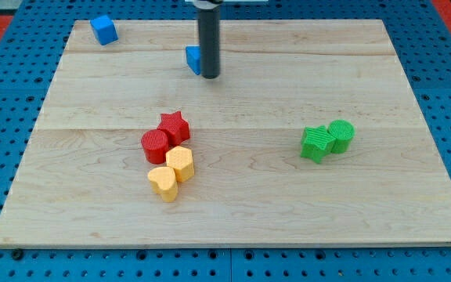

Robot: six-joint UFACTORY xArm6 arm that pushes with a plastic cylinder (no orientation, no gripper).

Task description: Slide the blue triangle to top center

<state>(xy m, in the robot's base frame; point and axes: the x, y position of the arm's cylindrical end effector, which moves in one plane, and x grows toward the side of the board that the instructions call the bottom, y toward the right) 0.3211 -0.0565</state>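
The blue triangle (193,59) sits near the board's top centre, partly hidden behind my dark rod. My tip (211,76) rests on the board touching or just at the triangle's right side. A blue cube (103,30) lies at the top left corner of the wooden board (398,196).
A red star (174,125) and a red cylinder (155,146) sit left of centre, with a yellow hexagon (180,162) and a yellow heart (163,182) just below them. A green star (315,143) and a green cylinder (340,134) sit at the right.
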